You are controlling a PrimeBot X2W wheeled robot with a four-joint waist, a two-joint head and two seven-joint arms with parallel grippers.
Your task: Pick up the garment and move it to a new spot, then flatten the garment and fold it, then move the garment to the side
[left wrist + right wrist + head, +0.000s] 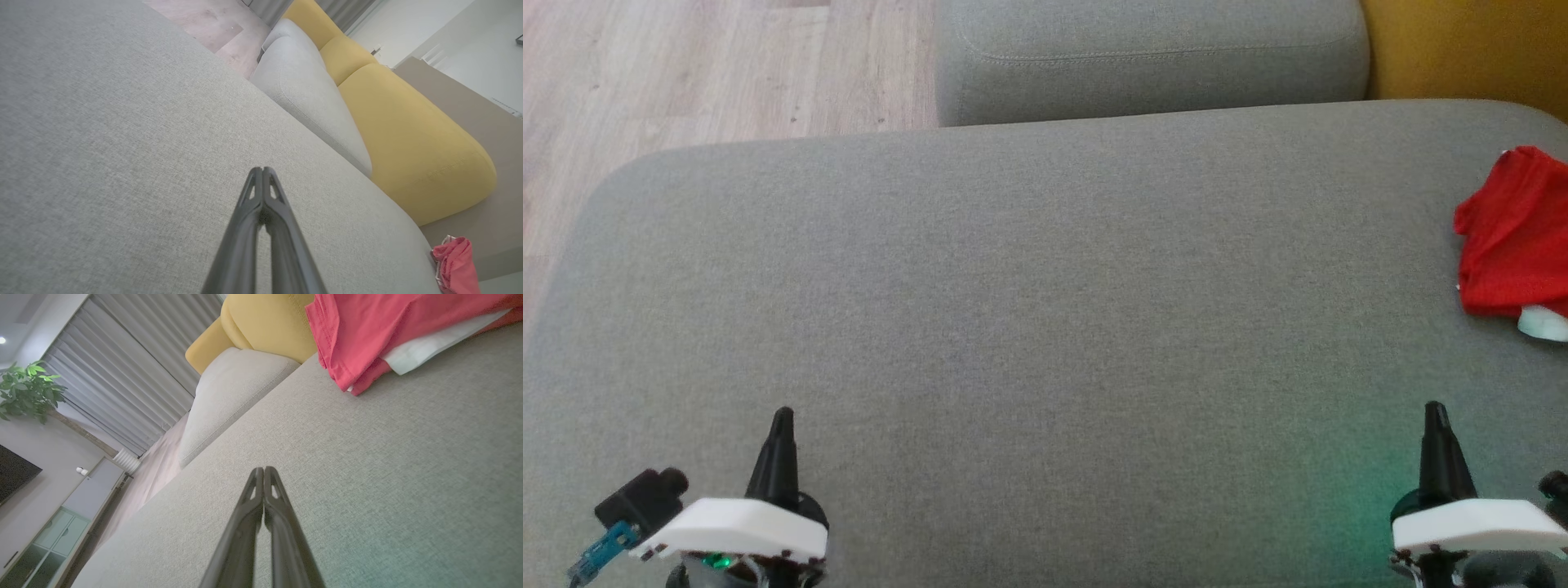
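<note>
— Red cloth at the frame's edge: is that the garment (1512, 229)?
— It is. It lies bunched on the broad grey cushion (1013, 286), ahead of the right fingers (1435, 425) and off to their outer side, well apart from them.
— And the white bit?
— A white piece (1543, 322) pokes out from under the heap's near edge. It may be part of the same garment; the view does not settle it.
— The fingers?
— Both pairs are pressed tight together, grasping nothing. The left fingers (782, 425) point over bare cushion, with the garment far off to their right.
— Beyond them?
— Ahead of the left fingers sits a second grey cushion (1152, 57), a yellow one (1470, 49) beside it, and pale wood floor (686, 73) to their left.
</note>
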